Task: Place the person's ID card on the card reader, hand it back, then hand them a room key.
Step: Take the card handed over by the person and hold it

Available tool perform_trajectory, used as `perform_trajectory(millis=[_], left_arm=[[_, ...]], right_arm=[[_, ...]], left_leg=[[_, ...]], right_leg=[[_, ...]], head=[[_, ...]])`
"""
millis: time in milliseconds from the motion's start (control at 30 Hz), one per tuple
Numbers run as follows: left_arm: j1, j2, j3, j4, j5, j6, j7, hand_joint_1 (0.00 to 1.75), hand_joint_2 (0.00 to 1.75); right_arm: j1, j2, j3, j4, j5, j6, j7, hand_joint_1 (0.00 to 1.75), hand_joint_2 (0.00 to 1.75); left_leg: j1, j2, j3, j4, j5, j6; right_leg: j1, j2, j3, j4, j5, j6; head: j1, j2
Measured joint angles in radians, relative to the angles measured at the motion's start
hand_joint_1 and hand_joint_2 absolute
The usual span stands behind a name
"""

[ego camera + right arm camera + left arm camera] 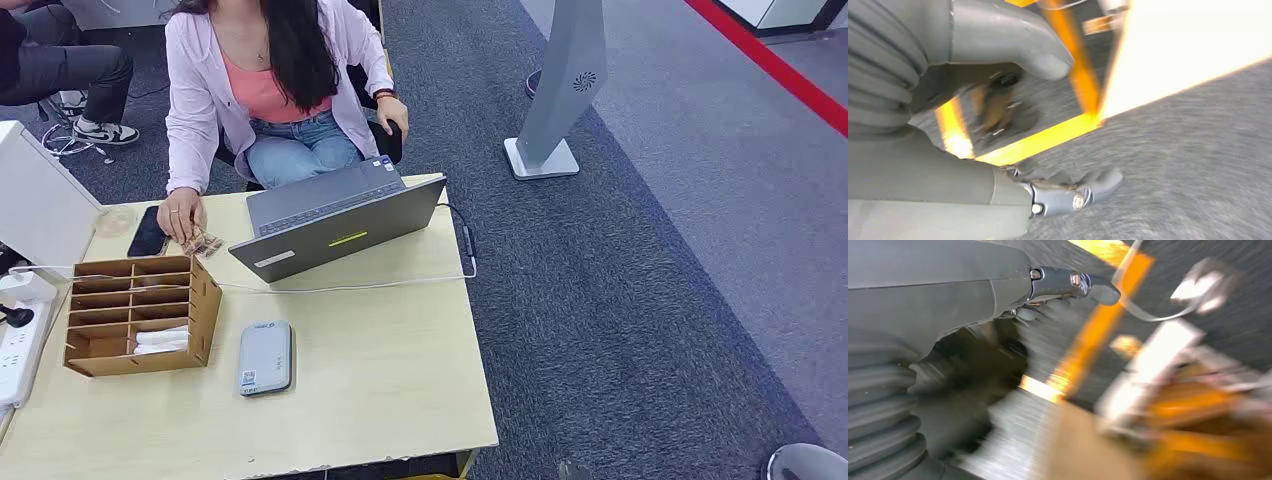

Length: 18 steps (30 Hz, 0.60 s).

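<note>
ID card (203,243) at table's far-left edge, under person's hand (182,215), beside phone (148,232). Card reader (265,357) near front, right of key rack (140,313). Left hand (998,300) and right hand (998,100) off table, fingers spread, holding nothing.

Seated person's hand (182,215) holding a card (203,242) on the surface (380,370), grey card reader (265,357) beside wooden organizer (140,315), open laptop (335,222), black phone (148,232).

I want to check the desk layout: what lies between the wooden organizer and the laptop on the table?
In the head view, a thin white cable runs across the bare tabletop between the wooden organizer and the laptop; nothing else lies there.
</note>
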Motion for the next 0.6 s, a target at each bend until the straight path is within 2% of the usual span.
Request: perform_trajectory(millis=[100,167,233,300,367,433,500,600], left_arm=[[-0.006,-0.006,0.024,0.007,-0.031,-0.051,-0.044,0.0,1.75],[-0.002,0.02,0.081,0.009,-0.117,-0.198,-0.098,0.0,0.87],[0.001,0.074,0.154,0.009,-0.179,-0.365,-0.122,0.0,0.0],[0.001,0.123,0.22,0.009,-0.178,-0.421,-0.093,0.0,0.0],[0.001,0.156,0.285,0.01,-0.159,-0.388,-0.04,0.0,0.87],[0.001,0.174,0.339,0.01,-0.141,-0.343,0.007,0.0,1.75],[0.002,0.18,0.382,0.014,-0.131,-0.312,0.03,0.0,1.75],[0.002,0.184,0.426,0.018,-0.13,-0.305,0.012,0.0,1.75]], right_arm=[[-0.009,0.007,-0.014,0.013,0.011,-0.041,0.02,0.0,0.0],[-0.014,0.006,-0.021,0.025,0.036,-0.096,0.089,0.0,0.0],[-0.016,-0.005,-0.023,0.035,0.059,-0.124,0.192,0.0,0.0],[-0.016,-0.017,-0.023,0.04,0.082,-0.12,0.268,0.0,0.0],[-0.014,-0.021,-0.02,0.044,0.108,-0.102,0.285,0.0,0.0],[-0.013,-0.022,-0.009,0.046,0.133,-0.083,0.266,0.0,0.0],[-0.013,-0.022,0.005,0.047,0.152,-0.072,0.235,0.0,0.0],[-0.014,-0.023,0.019,0.049,0.168,-0.07,0.209,0.0,0.0]], left_leg=[[0.0,0.0,0.0,0.0,0.0,0.0],[0.001,0.0,-0.001,0.0,0.0,0.0],[0.001,0.001,-0.001,-0.001,0.0,0.0],[0.002,0.002,-0.001,-0.001,0.0,0.0],[0.002,0.002,-0.001,-0.001,0.0,-0.001],[0.002,0.002,-0.002,-0.001,0.001,-0.001],[0.002,0.002,-0.002,-0.001,0.001,-0.002],[0.001,0.002,-0.003,-0.001,0.001,-0.001]], right_leg=[[0.0,0.0,0.0,0.0,0.0,0.0],[0.001,0.0,0.0,0.0,0.0,0.0],[0.001,0.001,-0.001,0.0,0.0,0.0],[0.002,0.002,-0.002,0.0,0.0,0.0],[0.002,0.002,-0.002,0.0,0.0,-0.001],[0.002,0.001,-0.002,0.001,0.0,-0.001],[0.002,0.001,-0.002,0.001,0.0,-0.001],[0.002,0.001,-0.002,0.001,0.0,0.0]], head=[[-0.001,0.0],[-0.001,0.0],[0.002,0.0],[0.003,0.0],[-0.001,0.0],[-0.003,0.0],[-0.004,0.0],[-0.001,0.0]])
